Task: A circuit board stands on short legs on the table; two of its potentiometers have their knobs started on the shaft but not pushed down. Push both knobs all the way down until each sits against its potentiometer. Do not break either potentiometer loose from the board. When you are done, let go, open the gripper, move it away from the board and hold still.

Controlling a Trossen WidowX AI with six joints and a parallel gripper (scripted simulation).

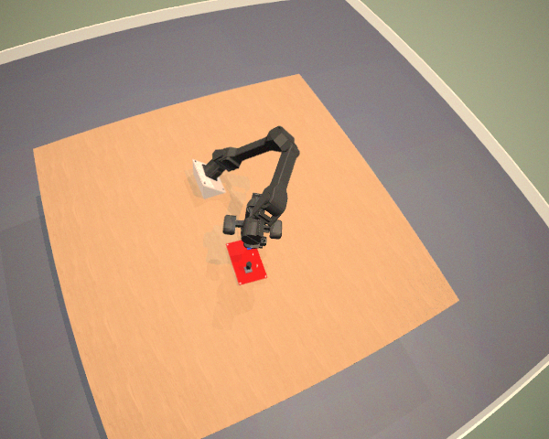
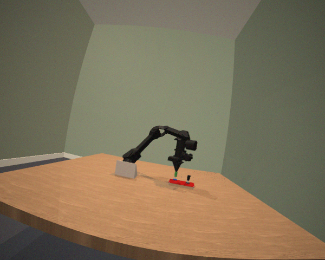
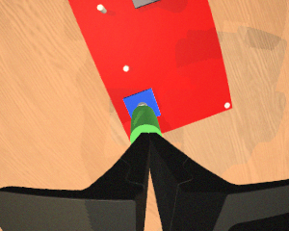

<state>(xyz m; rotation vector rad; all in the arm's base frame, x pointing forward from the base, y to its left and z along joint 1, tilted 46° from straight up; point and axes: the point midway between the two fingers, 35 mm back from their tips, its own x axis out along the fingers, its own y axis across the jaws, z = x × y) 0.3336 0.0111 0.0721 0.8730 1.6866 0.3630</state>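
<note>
The red circuit board (image 1: 257, 274) (image 2: 181, 183) (image 3: 169, 58) stands on the table. The green knob (image 2: 175, 174) (image 3: 145, 120) stands upright above the blue potentiometer (image 1: 249, 248) (image 2: 175, 179) (image 3: 146, 96), with a gap of shaft showing between them in the exterior view. The black knob (image 1: 249, 265) (image 2: 188, 177) stands above the grey potentiometer (image 1: 247, 271) (image 2: 187, 182) (image 3: 146, 2), also with a gap below it. My gripper (image 2: 176, 170) (image 3: 147, 139) is shut on nothing, pointing down with its tips at the top of the green knob. Whether they touch it is unclear. The top view hides the green knob under the arm.
The arm's pale base block (image 1: 211, 185) (image 2: 125, 169) stands on the wooden table (image 1: 146, 293) (image 2: 95, 201), behind the board. Small white pins (image 3: 125, 68) stick up from the board near the potentiometers.
</note>
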